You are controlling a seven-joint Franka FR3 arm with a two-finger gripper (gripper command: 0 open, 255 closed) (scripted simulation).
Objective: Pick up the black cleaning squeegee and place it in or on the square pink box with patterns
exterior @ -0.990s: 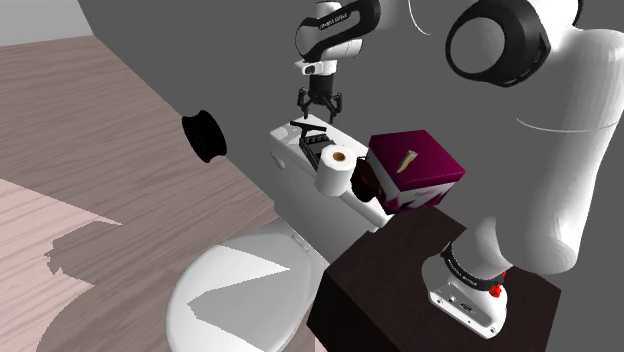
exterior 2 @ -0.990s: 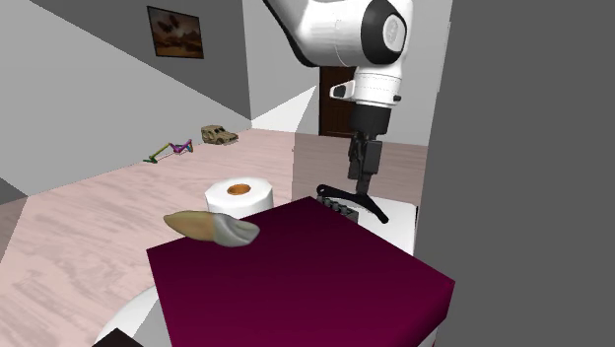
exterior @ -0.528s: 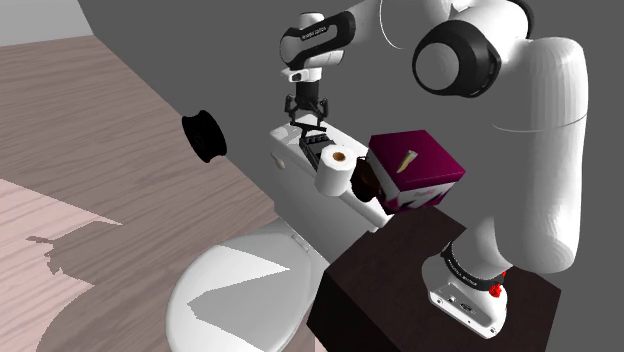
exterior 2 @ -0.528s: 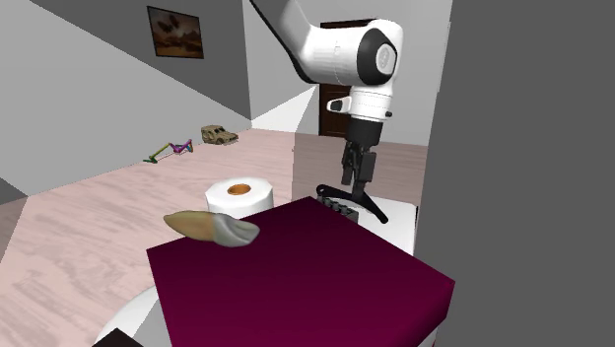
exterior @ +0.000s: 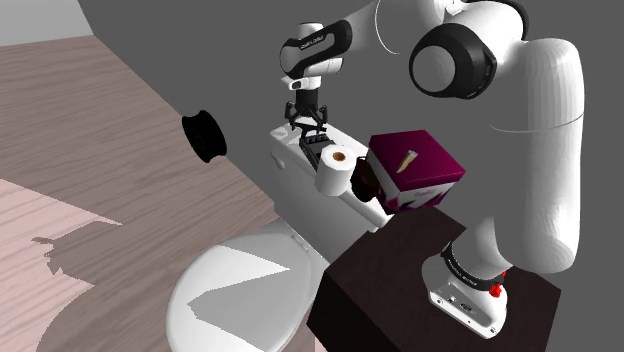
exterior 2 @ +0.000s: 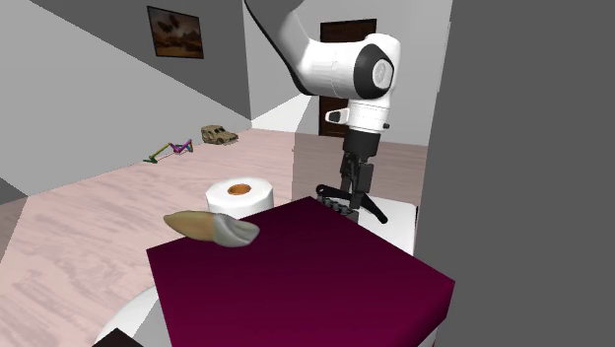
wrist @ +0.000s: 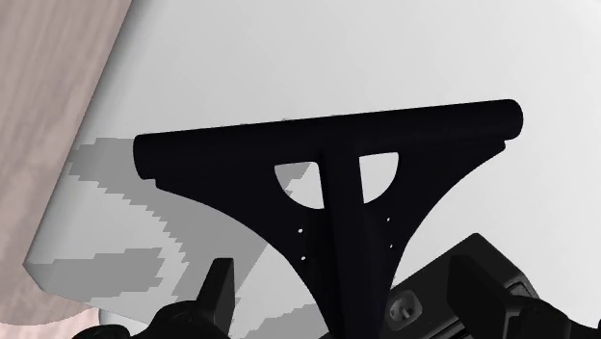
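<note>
The grasp was the step in hand. The gripper [exterior: 308,125] hung low over the black squeegee [wrist: 332,183], which lay flat on the white tank lid [wrist: 241,58] of a toilet. In the shoulder view that was at about eleven o'clock from the toilet roll [exterior: 337,170]. The fingers stood apart: in the wrist view bare lid showed between one finger [wrist: 218,289] and the handle, so nothing was clasped yet. The next move probably called for centring on the handle, closing, then lifting and carrying toward the magenta-topped box [exterior: 415,160], at three o'clock from the roll, without brushing the roll.
</note>
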